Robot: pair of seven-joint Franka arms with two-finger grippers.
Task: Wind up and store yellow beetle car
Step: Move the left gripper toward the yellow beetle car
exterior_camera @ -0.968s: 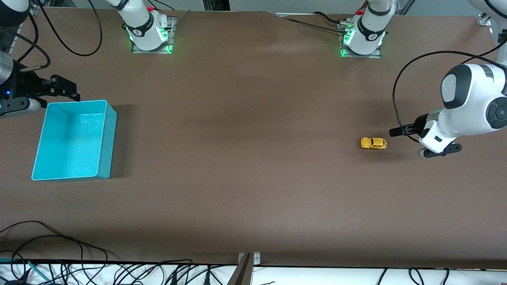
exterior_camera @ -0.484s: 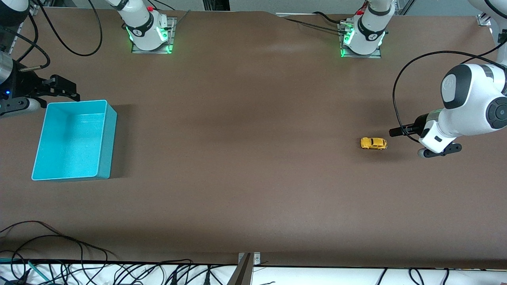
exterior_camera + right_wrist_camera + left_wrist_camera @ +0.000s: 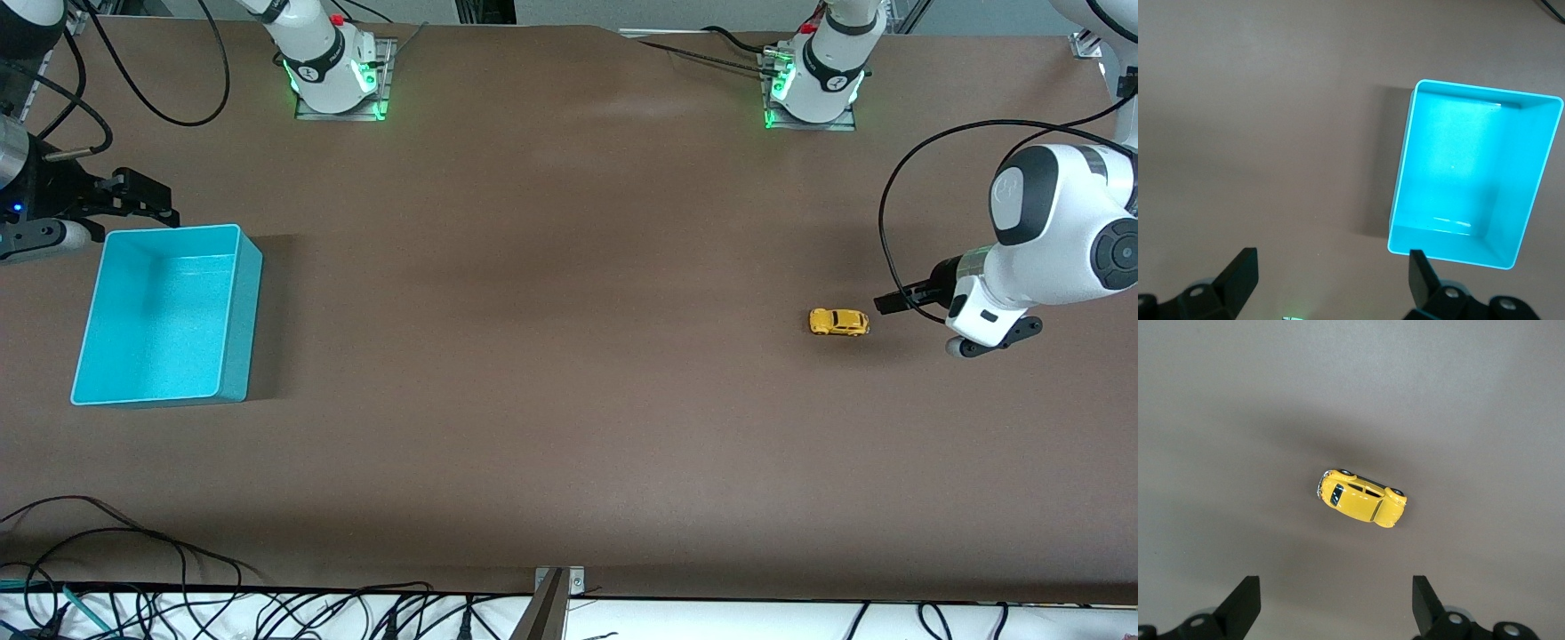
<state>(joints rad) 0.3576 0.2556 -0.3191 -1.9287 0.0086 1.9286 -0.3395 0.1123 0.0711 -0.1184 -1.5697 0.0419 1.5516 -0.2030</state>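
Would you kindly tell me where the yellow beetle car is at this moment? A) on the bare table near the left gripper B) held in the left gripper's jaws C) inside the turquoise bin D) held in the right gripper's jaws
A: the yellow beetle car rests on the table, apart from the open left gripper.

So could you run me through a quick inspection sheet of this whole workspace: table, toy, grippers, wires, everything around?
Surface: brown table, flat, bare in the middle.
Job's things: tiny yellow beetle toy car on its wheels, toward the left arm's end; open turquoise plastic bin, nothing in it, toward the right arm's end.
Clutter: nothing seen.
Grippers: left gripper open, above the table beside the car; right gripper open, beside the bin.
Cables: black cable looping off the left arm.
Surroundings: tangled wires along the near edge.
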